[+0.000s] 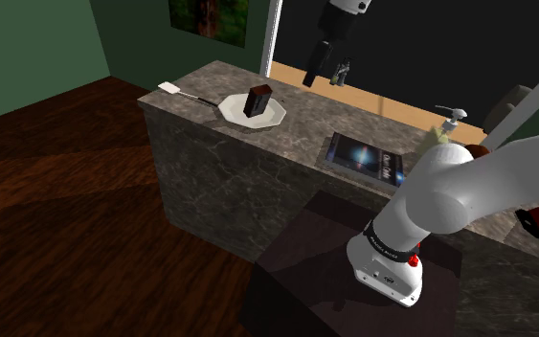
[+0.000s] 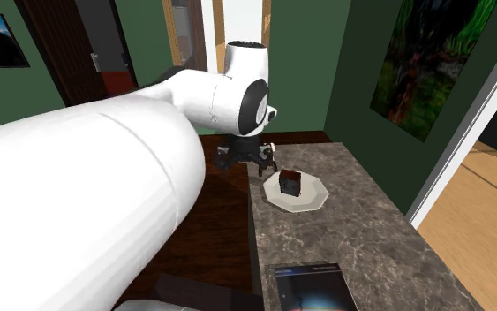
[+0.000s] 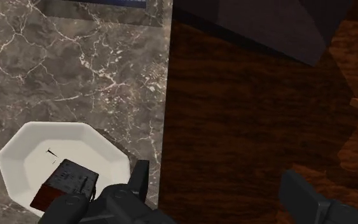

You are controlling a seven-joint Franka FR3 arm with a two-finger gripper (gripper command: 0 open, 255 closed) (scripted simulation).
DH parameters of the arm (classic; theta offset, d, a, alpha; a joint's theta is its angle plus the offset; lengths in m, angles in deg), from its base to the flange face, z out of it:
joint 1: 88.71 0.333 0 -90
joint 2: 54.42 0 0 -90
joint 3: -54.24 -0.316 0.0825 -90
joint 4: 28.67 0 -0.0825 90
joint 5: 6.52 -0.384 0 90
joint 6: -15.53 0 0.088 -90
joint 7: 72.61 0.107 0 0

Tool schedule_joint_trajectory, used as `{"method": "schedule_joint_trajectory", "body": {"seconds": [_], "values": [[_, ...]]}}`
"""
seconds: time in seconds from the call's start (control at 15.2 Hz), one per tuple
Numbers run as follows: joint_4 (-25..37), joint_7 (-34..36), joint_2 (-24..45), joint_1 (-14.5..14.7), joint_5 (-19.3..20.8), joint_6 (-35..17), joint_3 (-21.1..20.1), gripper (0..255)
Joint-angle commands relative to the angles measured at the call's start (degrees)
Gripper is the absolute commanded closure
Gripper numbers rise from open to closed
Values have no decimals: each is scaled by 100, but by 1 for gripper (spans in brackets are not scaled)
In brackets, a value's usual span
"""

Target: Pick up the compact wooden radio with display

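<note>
as tool (image 3: 217, 175) gapes, one radio (image 1: 258, 100), one plate (image 1: 276, 116)

Veined stone counter (image 1: 307, 123) with white plate (image 1: 276, 117), book (image 1: 366, 160) (dark cover) and pale utensil (image 1: 172, 89)

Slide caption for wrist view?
Open black gripper hovers near a dark brown boxy radio on a white octagonal plate.

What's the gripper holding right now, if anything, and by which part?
Nothing is held. The gripper is open, its fingers apart and clasping nothing; the dark radio sits on the white plate.
</note>
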Motion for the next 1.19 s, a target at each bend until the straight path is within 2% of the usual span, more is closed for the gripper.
{"method": "schedule_joint_trajectory", "body": {"seconds": [0.0,0.33,0.59,1.12], "values": [[12,-503,274,31,160,-243,213,0],[264,-1676,1159,135,432,-851,715,0],[631,-2610,1974,248,506,-1300,1076,0],[1760,-4517,3786,389,197,-1981,1547,0]]}}
